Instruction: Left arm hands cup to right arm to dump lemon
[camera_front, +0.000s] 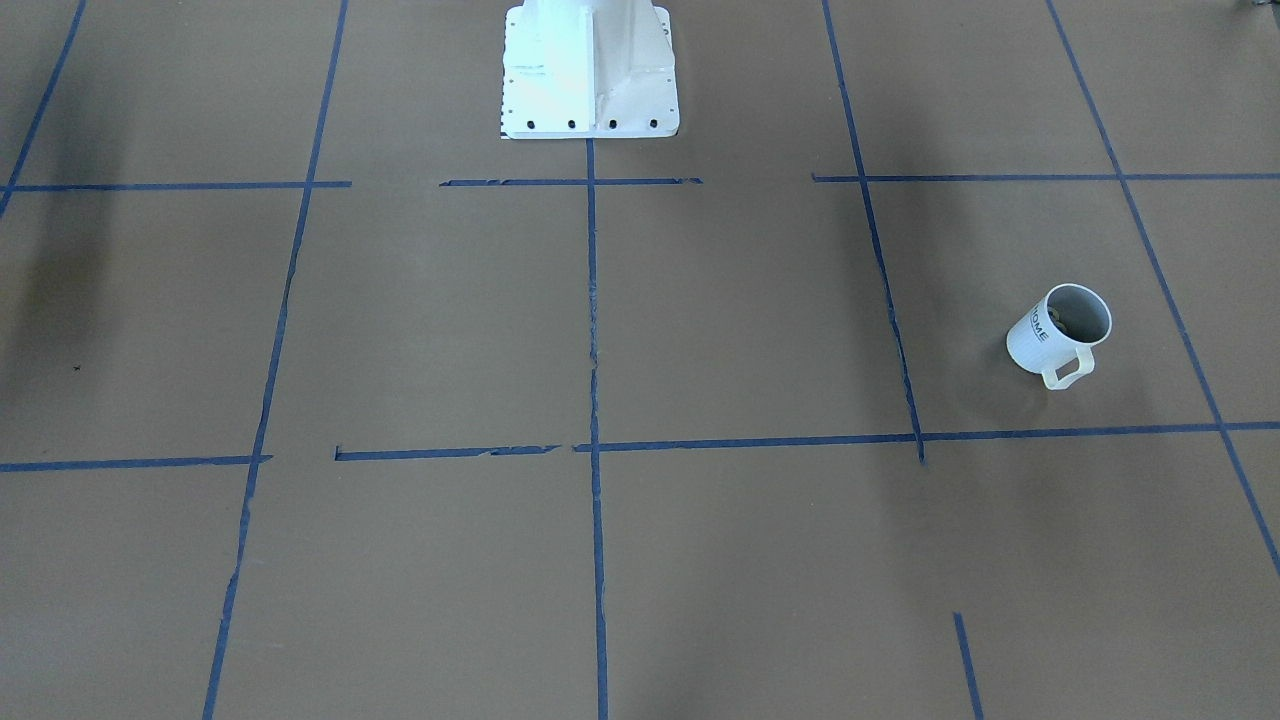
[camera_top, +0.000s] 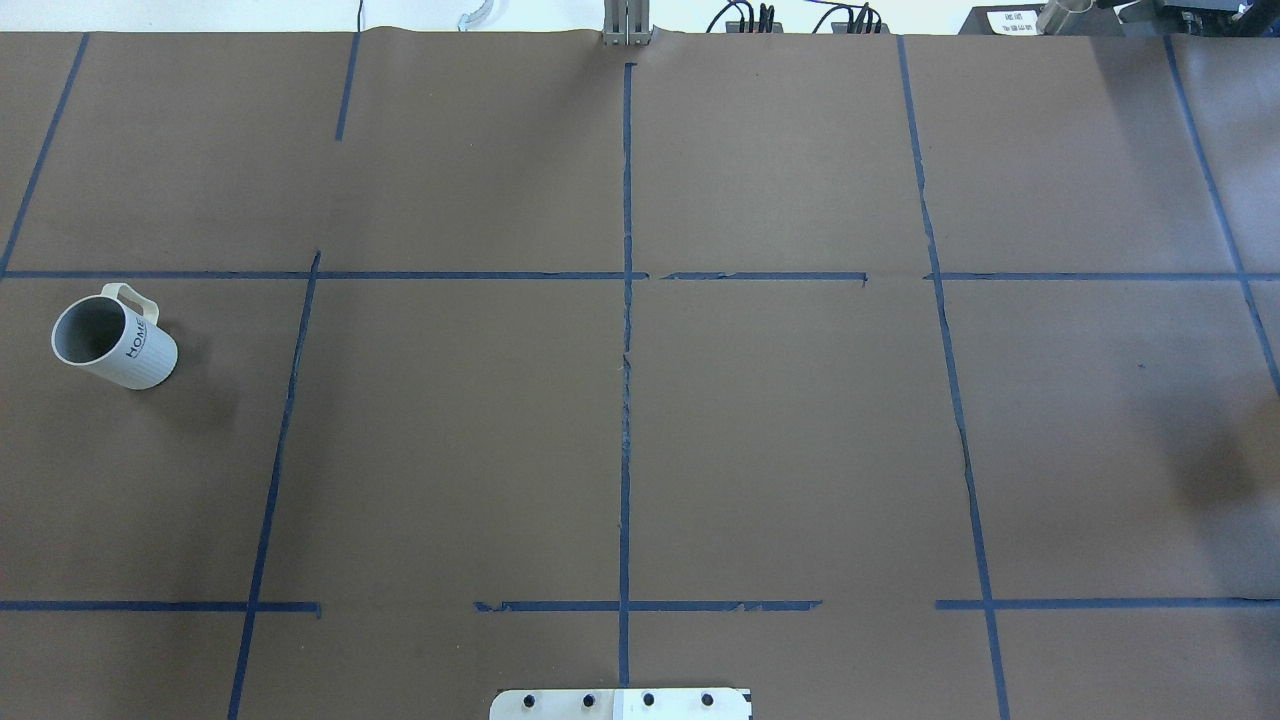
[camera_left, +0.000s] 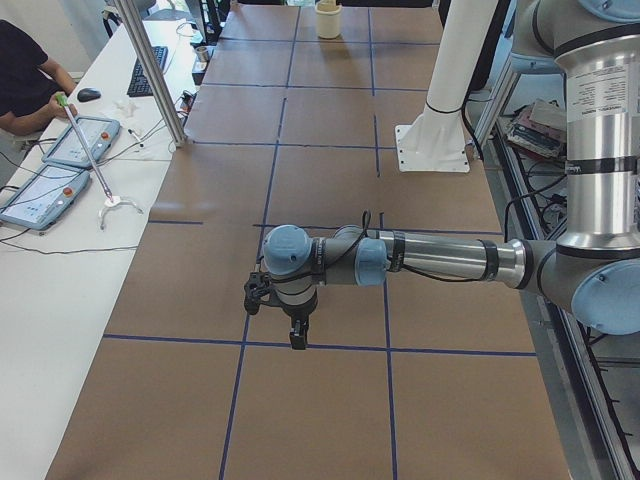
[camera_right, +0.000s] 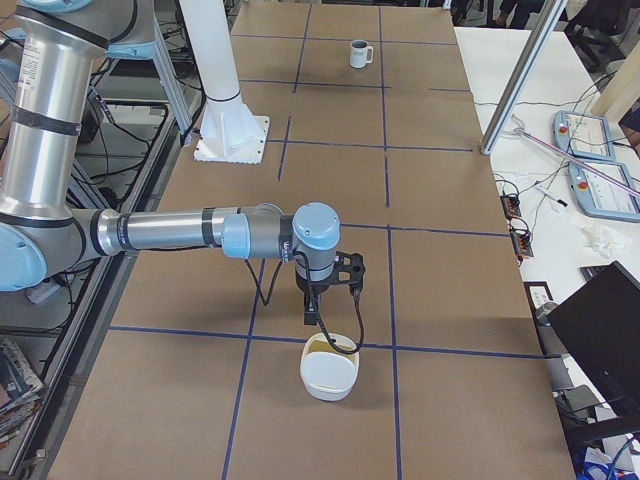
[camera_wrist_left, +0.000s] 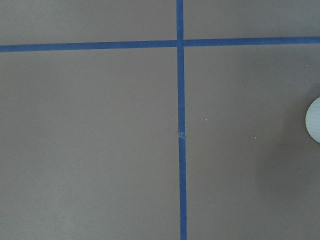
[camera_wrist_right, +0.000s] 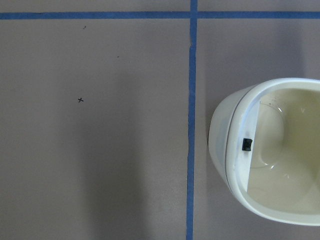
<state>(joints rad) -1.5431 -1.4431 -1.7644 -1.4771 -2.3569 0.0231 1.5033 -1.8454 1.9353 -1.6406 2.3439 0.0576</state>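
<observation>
The white "HOME" cup stands upright and alone on the brown table, on the robot's left side. It also shows in the overhead view and far off in the exterior right view. Its inside looks grey, and I cannot make out the lemon. The left gripper hangs above the table and shows only in the exterior left view, so I cannot tell whether it is open. The right gripper hangs just above a cream bowl; I cannot tell its state either. No fingers show in either wrist view.
The cream bowl sits at the table's right end, with a small black speck inside. The white robot pedestal stands at the table's robot side. Blue tape lines grid the table. An operator sits at a side table behind a metal post.
</observation>
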